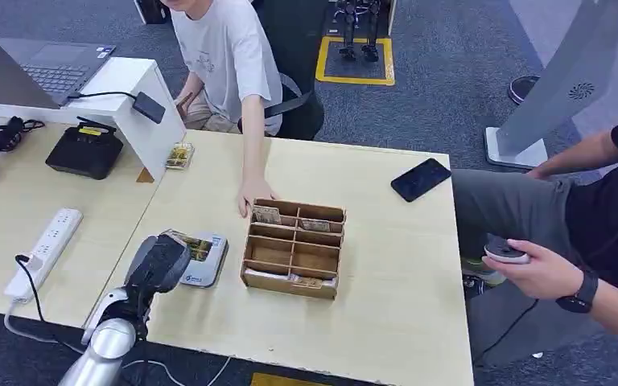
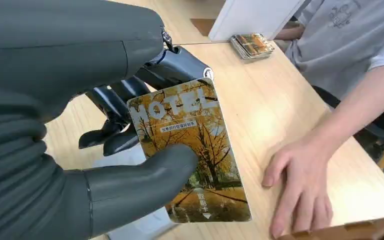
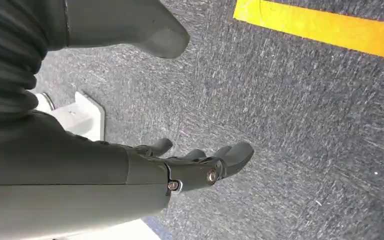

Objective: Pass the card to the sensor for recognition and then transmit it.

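My left hand (image 1: 158,261) hovers over the table's near left part and pinches a hotel card (image 2: 190,150) printed with yellow autumn trees between thumb and fingers. The card (image 1: 193,245) is held just above a flat white and blue sensor pad (image 1: 209,269). A wooden organizer (image 1: 294,249) with several compartments stands to the right of the pad. A seated person's hand (image 1: 253,193) rests on the table at the organizer's far edge. My right hand (image 3: 200,162) hangs over grey carpet, fingers apart and holding nothing.
A small stack of cards (image 1: 179,154) lies by a white box (image 1: 125,100). A black phone (image 1: 421,178) lies at the far right. A power strip (image 1: 44,249) and black device (image 1: 85,151) sit left. Another person (image 1: 579,241) at right holds a small grey object.
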`<move>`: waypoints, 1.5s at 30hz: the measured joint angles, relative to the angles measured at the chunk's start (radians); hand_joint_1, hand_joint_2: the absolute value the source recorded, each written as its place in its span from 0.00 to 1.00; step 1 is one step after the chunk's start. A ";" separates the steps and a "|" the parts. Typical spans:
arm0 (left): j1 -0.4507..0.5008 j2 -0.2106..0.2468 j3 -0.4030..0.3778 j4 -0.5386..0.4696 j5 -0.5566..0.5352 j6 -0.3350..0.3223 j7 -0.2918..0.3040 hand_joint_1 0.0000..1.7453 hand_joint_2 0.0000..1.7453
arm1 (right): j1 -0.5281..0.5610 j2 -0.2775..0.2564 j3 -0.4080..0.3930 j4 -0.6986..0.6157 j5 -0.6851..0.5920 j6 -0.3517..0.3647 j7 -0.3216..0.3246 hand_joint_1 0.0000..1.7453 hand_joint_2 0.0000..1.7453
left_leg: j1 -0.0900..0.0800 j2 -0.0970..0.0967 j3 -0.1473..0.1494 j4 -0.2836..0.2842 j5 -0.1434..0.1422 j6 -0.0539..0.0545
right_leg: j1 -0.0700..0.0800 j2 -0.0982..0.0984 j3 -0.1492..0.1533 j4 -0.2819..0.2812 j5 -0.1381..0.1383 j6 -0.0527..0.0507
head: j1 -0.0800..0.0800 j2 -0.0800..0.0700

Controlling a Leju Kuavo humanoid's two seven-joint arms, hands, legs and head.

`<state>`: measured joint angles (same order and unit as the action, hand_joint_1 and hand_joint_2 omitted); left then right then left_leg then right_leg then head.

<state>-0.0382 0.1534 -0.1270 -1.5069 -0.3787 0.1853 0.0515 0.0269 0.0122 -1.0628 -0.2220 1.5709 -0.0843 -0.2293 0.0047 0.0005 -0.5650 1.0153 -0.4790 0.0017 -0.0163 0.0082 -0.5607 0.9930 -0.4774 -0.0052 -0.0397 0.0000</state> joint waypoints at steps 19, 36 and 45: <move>-0.039 -0.045 -0.017 0.093 -0.067 0.095 0.008 1.00 1.00 | -0.001 0.008 0.013 0.000 0.000 -0.002 0.002 0.00 1.00 | 0.000 0.000 0.000 0.000 0.000 0.000 | 0.000 0.000 0.000 0.000 0.000 0.000 | 0.000 0.000; -0.049 -0.047 -0.016 0.131 -0.108 0.151 -0.004 1.00 1.00 | -0.001 0.010 0.018 0.000 0.000 -0.010 0.013 0.00 1.00 | 0.000 0.000 0.000 0.000 0.000 0.000 | 0.000 0.000 0.000 0.000 0.000 0.000 | 0.000 0.000; -0.053 -0.047 -0.008 0.168 -0.130 0.164 -0.010 1.00 1.00 | -0.002 0.010 0.019 0.000 0.000 -0.011 0.011 0.00 1.00 | 0.000 0.000 0.000 0.000 0.000 0.000 | 0.000 0.000 0.000 0.000 0.000 0.000 | -0.001 0.000</move>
<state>-0.0911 0.1068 -0.1354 -1.3393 -0.5085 0.3491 0.0420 0.0253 0.0217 -1.0441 -0.2216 1.5709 -0.0958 -0.2182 0.0049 0.0005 -0.5650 1.0152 -0.4789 0.0017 -0.0161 0.0083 -0.5605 0.9933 -0.4772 -0.0051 -0.0404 0.0000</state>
